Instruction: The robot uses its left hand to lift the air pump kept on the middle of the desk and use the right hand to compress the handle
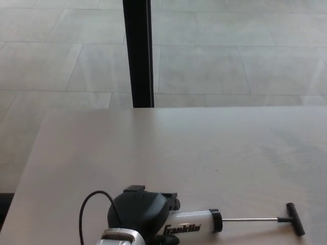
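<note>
- Background: we look down on a pale tiled floor [214,61] beyond the far edge of the counter, with a black vertical post [138,51] rising from just behind that edge, left of centre.
- Surface: the counter [204,148] is a light, matte slab filling the lower half of the view; its left edge runs diagonally toward the bottom left corner.
- Task object: the air pump [225,221] lies lengthwise near the bottom edge of the view, somewhat right of centre, pointing left to right. We note a translucent white barrel bearing the dark lettering "Franklin", a black collar at the barrel's right end, a thin metal rod drawn out to the right, and a black T-handle [295,219] at the rod's far end, tilted slightly.
- Left hand: the left hand [140,208] enters from the bottom edge, its black body sitting over the left end of the pump barrel. Its fingers are wrapped around the barrel, so we read it as clamped on the air pump.
- Wrist: a silver wrist segment [120,236] shows at the bottom edge, and a thin black cable [89,209] loops up and to the left of the hand.
- Right hand: we see no part of it in this view; the T-handle stands free, well apart from the left hand.
</note>
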You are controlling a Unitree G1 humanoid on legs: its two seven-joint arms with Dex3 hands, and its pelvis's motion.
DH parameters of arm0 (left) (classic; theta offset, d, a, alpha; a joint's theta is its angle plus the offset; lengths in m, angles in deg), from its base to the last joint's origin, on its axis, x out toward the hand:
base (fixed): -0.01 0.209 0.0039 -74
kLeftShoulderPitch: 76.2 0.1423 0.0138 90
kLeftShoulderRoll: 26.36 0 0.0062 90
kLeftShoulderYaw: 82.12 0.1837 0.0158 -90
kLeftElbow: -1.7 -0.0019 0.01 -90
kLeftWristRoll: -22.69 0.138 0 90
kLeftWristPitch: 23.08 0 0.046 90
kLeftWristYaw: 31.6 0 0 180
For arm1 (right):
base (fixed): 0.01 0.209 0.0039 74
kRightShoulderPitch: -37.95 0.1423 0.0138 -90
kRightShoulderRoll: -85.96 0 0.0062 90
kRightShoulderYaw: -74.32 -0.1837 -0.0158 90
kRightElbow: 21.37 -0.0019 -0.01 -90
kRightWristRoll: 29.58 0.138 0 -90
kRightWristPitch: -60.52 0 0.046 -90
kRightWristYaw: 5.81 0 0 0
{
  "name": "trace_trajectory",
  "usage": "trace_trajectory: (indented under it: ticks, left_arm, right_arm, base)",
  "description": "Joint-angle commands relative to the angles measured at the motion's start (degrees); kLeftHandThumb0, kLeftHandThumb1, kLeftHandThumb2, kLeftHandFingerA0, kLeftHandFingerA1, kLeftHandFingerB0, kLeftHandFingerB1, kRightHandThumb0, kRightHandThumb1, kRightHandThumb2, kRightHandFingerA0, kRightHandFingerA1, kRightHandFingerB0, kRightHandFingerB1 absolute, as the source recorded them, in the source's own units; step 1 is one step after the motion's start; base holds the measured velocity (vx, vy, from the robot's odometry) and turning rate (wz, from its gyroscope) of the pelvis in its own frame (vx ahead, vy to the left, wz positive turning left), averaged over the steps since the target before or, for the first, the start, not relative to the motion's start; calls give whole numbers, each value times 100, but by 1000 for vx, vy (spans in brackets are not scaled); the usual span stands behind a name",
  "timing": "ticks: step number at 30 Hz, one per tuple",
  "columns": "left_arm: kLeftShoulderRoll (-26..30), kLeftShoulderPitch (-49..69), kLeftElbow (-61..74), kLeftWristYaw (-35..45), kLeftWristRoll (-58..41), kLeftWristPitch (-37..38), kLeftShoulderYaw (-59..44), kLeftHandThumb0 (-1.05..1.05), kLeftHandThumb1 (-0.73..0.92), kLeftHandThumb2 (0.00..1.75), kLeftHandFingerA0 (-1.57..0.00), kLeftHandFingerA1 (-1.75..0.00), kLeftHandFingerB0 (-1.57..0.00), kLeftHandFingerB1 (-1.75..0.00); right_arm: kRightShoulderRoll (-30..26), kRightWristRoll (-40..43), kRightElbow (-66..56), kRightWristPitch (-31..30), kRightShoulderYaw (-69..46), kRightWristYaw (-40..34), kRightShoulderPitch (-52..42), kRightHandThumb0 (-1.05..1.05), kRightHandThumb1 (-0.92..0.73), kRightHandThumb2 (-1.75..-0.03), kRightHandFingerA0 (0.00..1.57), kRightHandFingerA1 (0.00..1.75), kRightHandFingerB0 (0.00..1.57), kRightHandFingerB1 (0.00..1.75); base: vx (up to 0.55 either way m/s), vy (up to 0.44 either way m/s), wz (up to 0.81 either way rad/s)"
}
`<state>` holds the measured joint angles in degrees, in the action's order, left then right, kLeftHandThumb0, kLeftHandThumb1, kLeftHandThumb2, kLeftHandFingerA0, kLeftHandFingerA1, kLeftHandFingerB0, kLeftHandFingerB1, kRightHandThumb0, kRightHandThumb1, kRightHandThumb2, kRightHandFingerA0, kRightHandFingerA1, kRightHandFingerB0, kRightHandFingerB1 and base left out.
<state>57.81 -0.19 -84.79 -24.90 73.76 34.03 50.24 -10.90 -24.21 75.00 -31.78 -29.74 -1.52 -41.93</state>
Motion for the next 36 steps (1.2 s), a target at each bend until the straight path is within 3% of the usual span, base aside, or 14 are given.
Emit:
trace_trajectory:
  ticks: [1, 2, 3, 9, 10, 13, 15, 17, 18, 19, 24, 29, 31, 36]
  left_arm:
    - [-505, 304, -578, -1284, 396, -320, -303, -60, 75, 62, -42, -62, -44, -45]
    - [-506, 253, -651, -1187, 538, -392, -208, -61, 76, 62, -40, -63, -41, -45]
    - [-508, 210, -708, -1043, 652, -486, -131, -64, 60, 101, -38, -67, -26, -53]
    - [-299, 89, -1119, -675, 1544, -656, 398, -64, 55, 92, -50, -77, -38, -57]
    - [-201, 26, -1206, -489, 1750, -653, 561, -64, 70, 61, -49, -69, -44, -47]
    - [3, -65, -1310, -152, 1989, -524, 811, -62, 67, 61, -45, -60, -39, -45]
    - [284, -274, -1576, 409, 2443, -292, 1272, -43, 64, 60, -72, -91, -28, -39]
    - [338, -291, -1538, 527, 2388, -264, 1312, -43, 64, 60, -72, -91, -28, -39]
    - [421, -330, -1545, 656, 2499, -233, 1411, -35, 60, 57, -77, -123, -25, -36]
    - [579, -362, -1554, 847, 2692, -137, 1569, -39, 51, 73, -84, -120, -22, -45]
    - [878, -349, -1515, 830, 2738, 34, 1707, -30, 55, 58, -75, -137, -32, -43]
    - [542, -393, -1750, 696, 2446, -210, 1497, -26, 55, 56, -78, -128, -62, -54]
    - [200, -170, -1882, -372, 1880, -71, 1060, -30, 71, 66, -83, -150, -75, -70]
    - [-125, -8, -2016, -551, 1674, 82, 634, -31, 75, 66, -79, -159, -66, -67]
  right_arm:
    - [51, -80, 49, -270, -58, -172, 197, -69, -86, -66, 38, 60, 54, 41]
    - [53, -92, 50, -234, -62, -176, 192, -68, -86, -66, 37, 58, 53, 42]
    - [53, -88, 63, -218, -74, -170, 201, -68, -85, -66, 37, 66, 57, 42]
    - [44, -165, -23, -303, -78, -203, 256, -68, -86, -66, 36, 60, 55, 41]
    - [47, -132, -67, -361, -89, -190, 274, -67, -86, -66, 35, 64, 56, 41]
    - [75, -107, -49, -352, -82, -186, 347, -66, -85, -66, 39, 81, 55, 41]
    - [89, -121, -44, -386, -51, -195, 410, -66, -86, -67, 34, 53, 55, 42]
    - [96, -134, -39, -408, -34, -202, 443, -66, -86, -67, 34, 53, 55, 42]
    - [93, -149, -44, -406, -25, -206, 464, -65, -87, -66, 37, 50, 54, 41]
    - [92, -160, -40, -385, -24, -216, 496, -66, -86, -66, 36, 52, 55, 42]
    - [57, -162, -124, -434, -40, -180, 461, -65, -87, -66, 32, 52, 52, 42]
    - [92, -82, -133, -575, -96, -198, 494, -67, -85, -66, 32, 58, 53, 41]
    - [74, -63, -84, -488, -125, -155, 492, -67, -86, -66, 35, 57, 53, 42]
    - [74, -87, -73, -553, -135, -165, 523, -66, -86, -66, 34, 54, 54, 42]
  base:
    - [0, 0, 0]
    - [0, 0, 0]
    - [0, 0, 0]
    - [0, 0, 0]
    - [0, 0, 0]
    - [0, 0, 0]
    - [0, 0, 0]
    - [0, 0, 0]
    - [0, 0, 0]
    - [0, 0, 0]
    - [0, 0, 0]
    - [0, 0, 0]
    - [0, 0, 0]
    - [0, 0, 0]
